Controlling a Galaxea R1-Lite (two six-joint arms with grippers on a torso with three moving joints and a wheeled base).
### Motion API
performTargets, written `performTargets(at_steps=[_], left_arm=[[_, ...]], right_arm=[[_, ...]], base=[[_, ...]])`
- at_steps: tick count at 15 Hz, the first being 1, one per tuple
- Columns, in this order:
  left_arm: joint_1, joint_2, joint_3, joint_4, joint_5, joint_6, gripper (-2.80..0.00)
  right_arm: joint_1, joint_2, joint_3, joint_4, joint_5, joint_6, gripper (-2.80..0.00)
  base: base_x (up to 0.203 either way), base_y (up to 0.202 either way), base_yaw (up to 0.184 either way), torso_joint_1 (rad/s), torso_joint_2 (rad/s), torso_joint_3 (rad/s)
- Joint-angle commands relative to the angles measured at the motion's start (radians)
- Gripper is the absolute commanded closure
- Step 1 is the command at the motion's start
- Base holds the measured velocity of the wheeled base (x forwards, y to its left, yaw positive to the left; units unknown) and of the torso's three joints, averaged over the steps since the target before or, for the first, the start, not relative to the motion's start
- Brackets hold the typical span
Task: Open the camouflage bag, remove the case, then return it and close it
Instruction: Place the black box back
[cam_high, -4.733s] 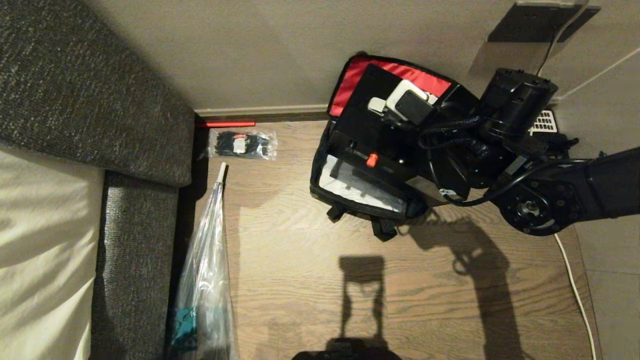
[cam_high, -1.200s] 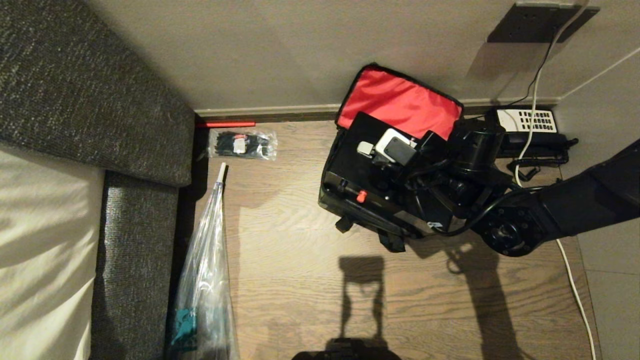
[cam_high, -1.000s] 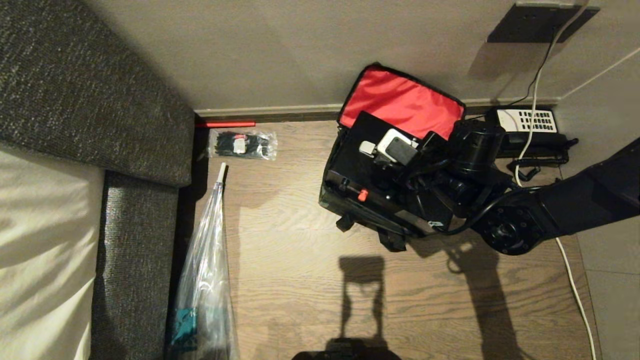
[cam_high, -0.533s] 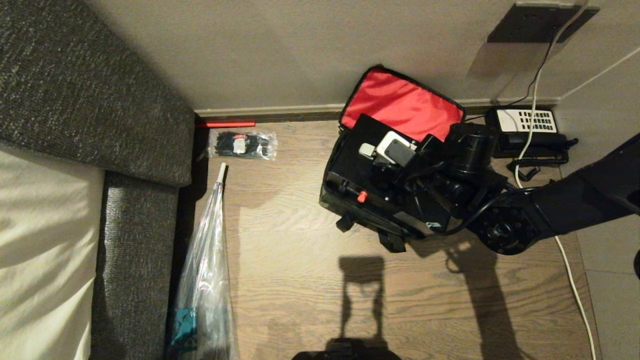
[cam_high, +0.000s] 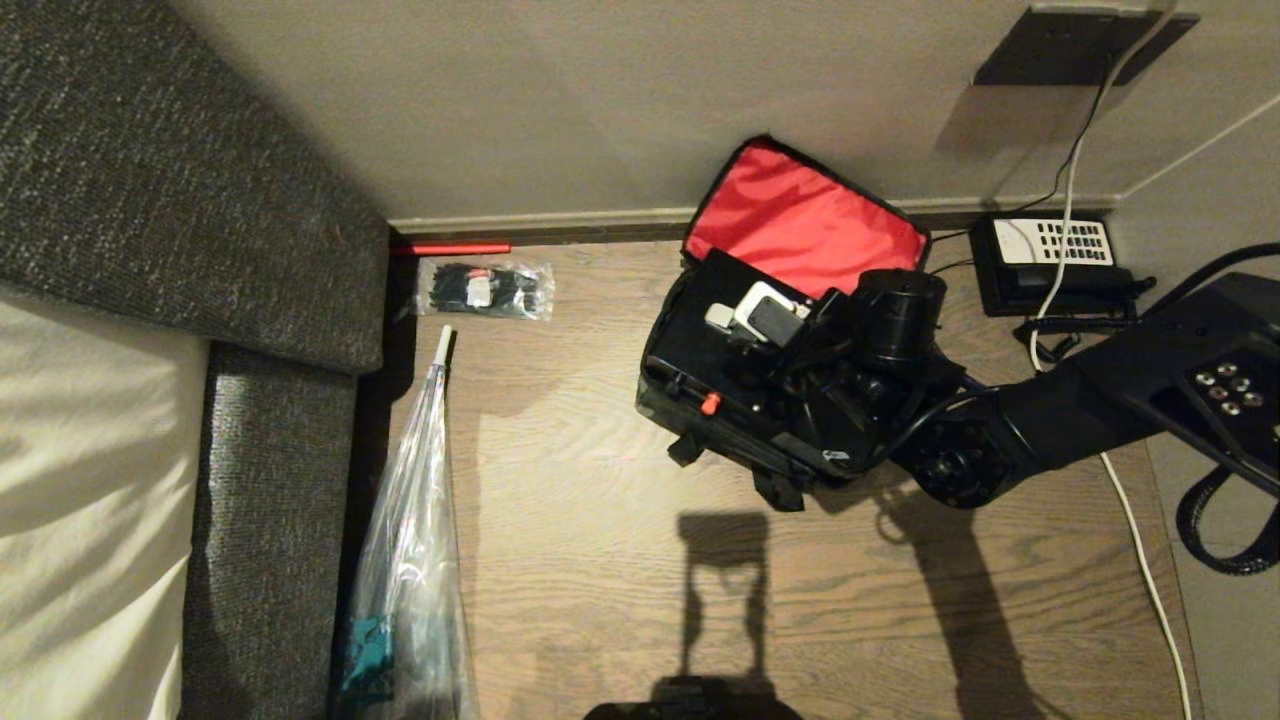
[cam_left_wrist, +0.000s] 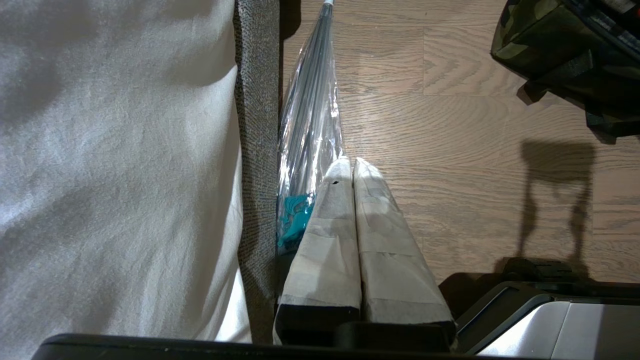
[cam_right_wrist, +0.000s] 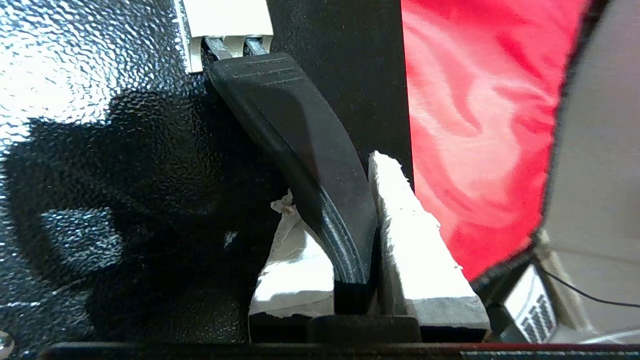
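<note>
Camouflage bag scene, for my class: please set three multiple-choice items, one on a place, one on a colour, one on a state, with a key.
1. Where does the case sit?
A. in the open camouflage bag
B. on the sofa
C. on top of the telephone

2. What colour is the lid lining of the bag?
A. blue
B. red
C. yellow

3. What is the right gripper doing?
A. hanging open above the floor
B. pressing on the lid
C. gripping the strap handle of the case

Key: 1 A, the head view shows the case inside the bag's opening; 2 B, the raised lid shows red; 3 C, the right wrist view shows both fingers clamped on the black handle.
</note>
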Motion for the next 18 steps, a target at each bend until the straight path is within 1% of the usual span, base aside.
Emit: performTargets(at_steps=[1,7,16,18], left_arm=[[0.001,0.001,0.000,0.000,0.000,0.000,0.00],[0.001,0.004,0.000,0.000,0.000,0.000,0.00],[0.001,0.004,0.000,0.000,0.000,0.000,0.00],[0.001,0.004,0.000,0.000,0.000,0.001,0.00]], right_arm=[[-0.002,0.042,-0.020,-0.006,0.000,0.010,0.00],[-0.020,0.096,-0.041,-0.020,-0.001,0.033,0.00],[-0.023,0.134,-0.044,-0.020,-0.002,0.039,0.00],[-0.023,0.139,-0.046,-0.012,-0.002,0.057,0.00]], base=[[0.000,0.000,0.000,0.000,0.00,0.000],[0.000,0.000,0.000,0.000,0.00,0.000],[0.000,0.000,0.000,0.000,0.00,0.000],[0.000,0.000,0.000,0.000,0.00,0.000]])
